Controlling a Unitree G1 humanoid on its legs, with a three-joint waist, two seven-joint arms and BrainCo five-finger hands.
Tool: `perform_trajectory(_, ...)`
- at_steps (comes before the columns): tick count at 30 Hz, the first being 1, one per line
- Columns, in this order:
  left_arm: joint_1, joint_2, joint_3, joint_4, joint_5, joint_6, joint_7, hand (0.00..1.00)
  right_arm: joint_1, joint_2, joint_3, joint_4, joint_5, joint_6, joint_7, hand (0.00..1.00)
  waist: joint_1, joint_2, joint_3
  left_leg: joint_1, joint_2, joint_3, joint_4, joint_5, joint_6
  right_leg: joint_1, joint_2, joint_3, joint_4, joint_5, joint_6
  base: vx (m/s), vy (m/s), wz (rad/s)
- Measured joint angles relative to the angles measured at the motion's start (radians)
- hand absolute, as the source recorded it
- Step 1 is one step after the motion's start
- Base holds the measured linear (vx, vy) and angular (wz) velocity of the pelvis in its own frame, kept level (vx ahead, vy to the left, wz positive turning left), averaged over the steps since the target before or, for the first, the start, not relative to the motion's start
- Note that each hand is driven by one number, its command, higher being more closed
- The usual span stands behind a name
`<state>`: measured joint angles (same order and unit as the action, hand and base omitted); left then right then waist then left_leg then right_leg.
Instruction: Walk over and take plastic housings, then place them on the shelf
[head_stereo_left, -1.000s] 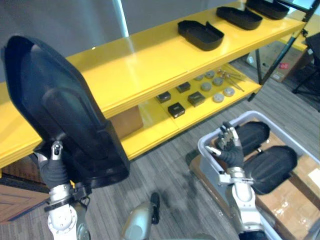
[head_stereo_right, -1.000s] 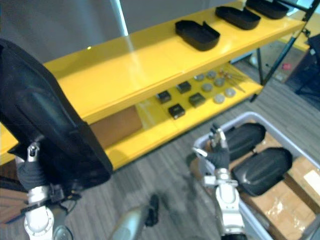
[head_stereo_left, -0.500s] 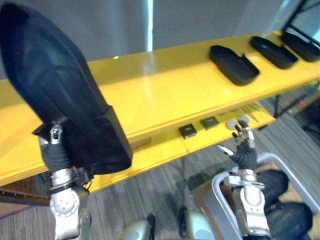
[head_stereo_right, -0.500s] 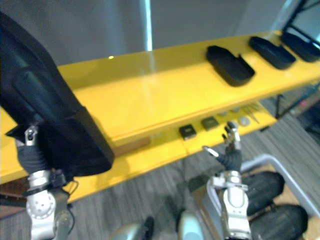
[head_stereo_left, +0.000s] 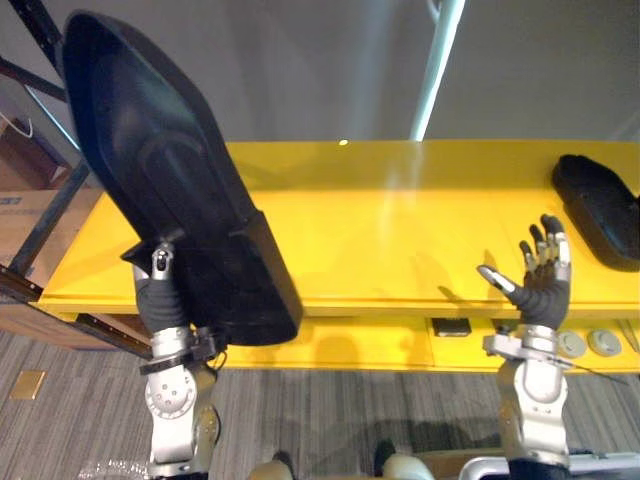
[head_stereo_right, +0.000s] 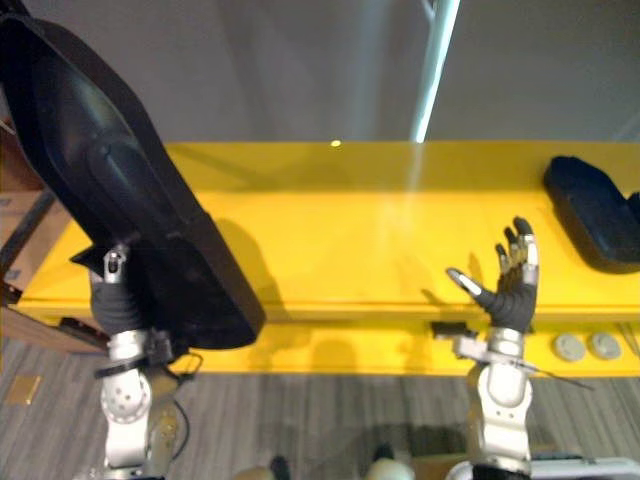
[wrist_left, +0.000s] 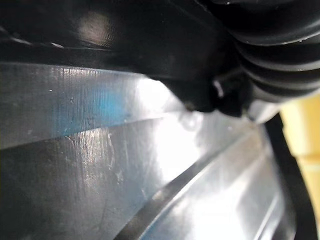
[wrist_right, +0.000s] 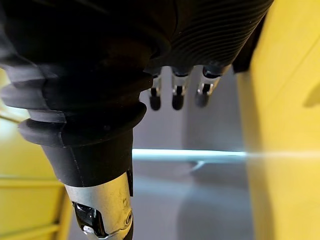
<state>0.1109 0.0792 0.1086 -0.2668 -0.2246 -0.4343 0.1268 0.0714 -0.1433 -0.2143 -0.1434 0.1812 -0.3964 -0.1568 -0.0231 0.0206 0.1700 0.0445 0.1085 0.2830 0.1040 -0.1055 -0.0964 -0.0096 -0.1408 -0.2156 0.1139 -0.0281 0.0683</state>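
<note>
Down low there is grey carpet (head_stereo_left: 80, 400) in front of the robot. Above it, the left hand (head_stereo_left: 158, 288) is up, and it holds a big black housing (head_stereo_left: 160, 170). The housing stands up tall and leans over to one side. Its left edge sits right at the hand and its round top end is high above it. The thumb lies on the side of the housing that faces the robot. The other fingers are hidden behind the housing, so the hand pinches its left edge. From the left wrist, the dark shiny plastic sits right up against the hand. The right hand (head_stereo_left: 540, 285) is up too, well apart from the housing. Its fingers are spread wide and point up, the thumb sticks out to the side, and it holds nothing. Just past both hands is the front edge of the yellow shelf (head_stereo_left: 380, 230). The big housing is in the air in front of the shelf's left part and hides some of it. It is not lying on the shelf. Under the top board is a lower board (head_stereo_left: 350, 350) with a small black box (head_stereo_left: 452, 326) and round grey discs (head_stereo_left: 572, 343) on it. On the top board, far to the right, lies a second housing (head_stereo_left: 600, 205), past the right hand and not touching it. Dark metal bars (head_stereo_left: 45, 215) stand at the shelf's left end. Behind it all is a grey wall (head_stereo_left: 320, 70) with a bright strip of light (head_stereo_left: 437, 60).
</note>
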Motion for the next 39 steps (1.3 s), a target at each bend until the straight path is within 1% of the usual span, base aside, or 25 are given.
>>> perform_trajectory(1,0.001,0.003,0.001,-0.001,0.001,0.0,-0.001,1.0,0.004,0.009,0.0,-0.014,0.0,-0.002,-0.003,0.0,-0.001,0.0,0.0,0.005,-0.004,0.003,-0.006,0.001,0.002,0.004,0.0,0.003,-0.01,0.006,0.01,-0.01,0.051,-0.17)
perform_trajectory(3,0.003,0.022,-0.003,-0.008,0.008,0.001,-0.028,1.0,0.033,0.038,0.002,-0.053,-0.022,-0.005,-0.021,0.0,-0.017,0.0,0.001,0.016,-0.012,0.017,-0.029,0.007,0.01,0.012,0.002,0.018,-0.041,0.02,0.028,0.0,0.016,-0.14)
perform_trajectory(4,0.003,0.027,-0.005,-0.011,0.009,0.001,-0.035,1.0,0.038,0.042,0.002,-0.055,-0.033,-0.008,-0.023,0.0,-0.018,0.001,0.001,0.021,-0.012,0.029,-0.032,0.007,0.01,0.01,0.004,0.027,-0.046,0.023,0.028,0.0,0.012,-0.36)
perform_trajectory(6,-0.004,0.037,-0.004,-0.012,0.027,0.002,-0.063,1.0,0.055,0.048,0.001,-0.069,-0.053,-0.009,-0.029,0.0,-0.033,0.003,0.0,0.036,-0.013,0.055,-0.042,0.006,0.01,0.012,0.01,0.052,-0.064,0.034,0.03,0.02,0.016,-0.41)
perform_trajectory(7,-0.022,0.045,-0.008,-0.023,0.035,0.015,-0.085,1.0,0.077,0.048,0.001,-0.096,-0.063,-0.011,-0.038,0.0,-0.051,0.004,0.0,0.04,-0.013,0.068,-0.044,0.005,0.012,0.011,0.014,0.065,-0.075,0.044,0.029,0.02,0.012,-0.31)
perform_trajectory(9,-0.049,0.061,-0.021,-0.026,0.037,0.038,-0.097,1.0,0.093,0.048,-0.001,-0.115,-0.079,-0.011,-0.039,0.0,-0.054,0.004,0.0,0.046,-0.013,0.091,-0.043,0.004,0.014,0.006,0.02,0.087,-0.082,0.05,0.027,0.02,0.012,-0.4)
perform_trajectory(10,-0.09,0.087,-0.04,-0.026,0.049,0.081,-0.099,1.0,0.105,0.045,-0.001,-0.134,-0.079,-0.014,-0.034,0.0,-0.069,0.005,0.001,0.055,-0.013,0.11,-0.044,0.004,0.014,0.009,0.024,0.108,-0.094,0.058,0.028,0.01,-0.007,-0.56)
perform_trajectory(11,-0.132,0.107,-0.056,-0.025,0.052,0.14,-0.099,1.0,0.105,0.039,-0.003,-0.143,-0.076,-0.02,-0.011,0.0,-0.088,0.009,0.003,0.064,-0.013,0.116,-0.043,0.004,0.014,0.009,0.029,0.129,-0.103,0.066,0.028,0.01,-0.018,-0.52)
perform_trajectory(13,-0.167,0.115,-0.059,-0.018,0.051,0.19,-0.097,1.0,0.105,0.03,-0.003,-0.159,-0.068,-0.022,0.023,0.0,-0.102,0.015,0.007,0.07,-0.012,0.126,-0.043,0.004,0.014,0.009,0.033,0.145,-0.116,0.076,0.027,-0.01,-0.017,-0.46)
perform_trajectory(14,-0.231,0.116,-0.063,0.037,0.05,0.256,-0.082,1.0,0.11,0.009,-0.003,-0.17,-0.045,-0.023,0.075,0.0,-0.107,0.024,0.011,0.081,-0.01,0.154,-0.044,0.003,0.015,0.009,0.039,0.174,-0.132,0.091,0.026,-0.03,-0.014,-0.52)
perform_trajectory(15,-0.257,0.117,-0.064,0.069,0.047,0.285,-0.067,1.0,0.111,0.0,-0.002,-0.17,-0.035,-0.023,0.098,0.0,-0.111,0.026,0.013,0.086,-0.01,0.163,-0.044,0.003,0.015,0.01,0.042,0.186,-0.139,0.097,0.025,-0.05,-0.025,-0.63)
perform_trajectory(17,-0.35,0.135,-0.06,0.211,0.025,0.389,0.003,1.0,0.111,-0.029,0.0,-0.171,-0.02,-0.023,0.174,0.0,-0.137,0.039,0.02,0.095,-0.004,0.172,-0.045,0.003,0.015,0.011,0.054,0.216,-0.165,0.12,0.019,-0.08,-0.051,-0.44)
perform_trajectory(18,-0.37,0.143,-0.06,0.247,0.024,0.406,0.015,1.0,0.111,-0.034,0.001,-0.171,-0.015,-0.023,0.185,0.0,-0.145,0.04,0.021,0.095,-0.002,0.175,-0.046,0.003,0.015,0.01,0.057,0.22,-0.171,0.125,0.017,-0.11,-0.075,-0.38)
perform_trajectory(19,-0.419,0.162,-0.056,0.344,0.023,0.443,0.044,1.0,0.111,-0.046,0.002,-0.171,0.014,-0.022,0.22,0.0,-0.159,0.043,0.023,0.097,0.003,0.198,-0.049,0.003,0.015,0.01,0.065,0.237,-0.191,0.141,0.017,-0.1,-0.07,-0.48)
perform_trajectory(20,-0.468,0.176,-0.051,0.432,-0.006,0.481,0.072,1.0,0.11,-0.062,0.003,-0.171,0.04,-0.022,0.254,0.0,-0.165,0.049,0.027,0.105,0.007,0.212,-0.058,0.003,0.015,0.001,0.075,0.26,-0.195,0.15,0.012,-0.11,-0.072,-0.5)
perform_trajectory(21,-0.49,0.182,-0.048,0.474,-0.018,0.496,0.083,1.0,0.11,-0.069,0.004,-0.17,0.044,-0.021,0.269,0.0,-0.171,0.052,0.029,0.108,0.009,0.22,-0.061,0.003,0.015,-0.003,0.079,0.268,-0.195,0.153,0.011,-0.11,-0.069,-0.5)
perform_trajectory(22,-0.537,0.197,-0.044,0.551,-0.041,0.529,0.105,1.0,0.11,-0.084,0.01,-0.17,0.061,-0.021,0.301,0.0,-0.183,0.056,0.033,0.111,0.012,0.224,-0.062,0.003,0.014,-0.008,0.086,0.282,-0.195,0.158,0.008,-0.11,-0.066,-0.3)
perform_trajectory(24,-0.612,0.214,-0.044,0.658,-0.054,0.576,0.135,1.0,0.108,-0.101,0.029,-0.171,0.083,-0.021,0.345,0.0,-0.199,0.058,0.036,0.113,0.016,0.238,-0.062,0.003,0.014,-0.017,0.094,0.302,-0.196,0.165,0.009,-0.11,-0.063,-0.35)
perform_trajectory(25,-0.656,0.233,-0.045,0.722,-0.075,0.597,0.141,1.0,0.098,-0.113,0.049,-0.171,0.089,-0.021,0.367,0.0,-0.211,0.057,0.04,0.112,0.018,0.253,-0.062,0.002,0.013,-0.028,0.095,0.314,-0.204,0.17,0.006,-0.13,-0.056,-0.33)
perform_trajectory(28,-0.751,0.252,-0.063,0.872,-0.109,0.651,0.145,1.0,0.087,-0.148,0.077,-0.171,0.112,-0.018,0.402,0.0,-0.224,0.055,0.046,0.111,0.02,0.271,-0.068,0.003,0.012,-0.044,0.095,0.334,-0.204,0.176,-0.001,-0.12,-0.041,-0.25)
perform_trajectory(29,-0.769,0.267,-0.087,0.919,-0.153,0.685,0.144,1.0,0.071,-0.162,0.093,-0.171,0.124,-0.015,0.41,0.0,-0.243,0.053,0.048,0.112,0.019,0.274,-0.068,0.003,0.01,-0.045,0.094,0.336,-0.204,0.178,-0.002,-0.09,-0.045,-0.12)
perform_trajectory(31,-0.782,0.268,-0.092,0.938,-0.164,0.716,0.152,1.0,0.068,-0.168,0.099,-0.171,0.132,-0.013,0.42,0.0,-0.25,0.053,0.048,0.113,0.018,0.277,-0.068,0.004,0.01,-0.047,0.093,0.341,-0.205,0.179,-0.001,-0.08,-0.03,-0.06)
perform_trajectory(33,-0.805,0.277,-0.091,0.954,-0.178,0.743,0.178,1.0,0.068,-0.172,0.112,-0.171,0.15,0.001,0.427,0.0,-0.256,0.052,0.048,0.113,0.016,0.281,-0.067,0.004,0.01,-0.053,0.092,0.347,-0.205,0.181,-0.001,-0.08,-0.019,-0.08)
perform_trajectory(35,-0.835,0.302,-0.089,0.999,-0.204,0.775,0.199,1.0,0.066,-0.175,0.147,-0.171,0.162,0.012,0.444,0.0,-0.265,0.051,0.049,0.114,0.014,0.291,-0.067,0.004,0.01,-0.057,0.09,0.354,-0.205,0.183,-0.002,-0.07,-0.023,-0.1)
perform_trajectory(39,-0.858,0.308,-0.083,1.036,-0.204,0.795,0.24,1.0,0.066,-0.175,0.169,-0.171,0.167,0.023,0.461,0.0,-0.267,0.05,0.054,0.123,0.013,0.305,-0.067,0.004,0.01,-0.055,0.089,0.354,-0.205,0.183,-0.003,-0.05,-0.025,-0.1)
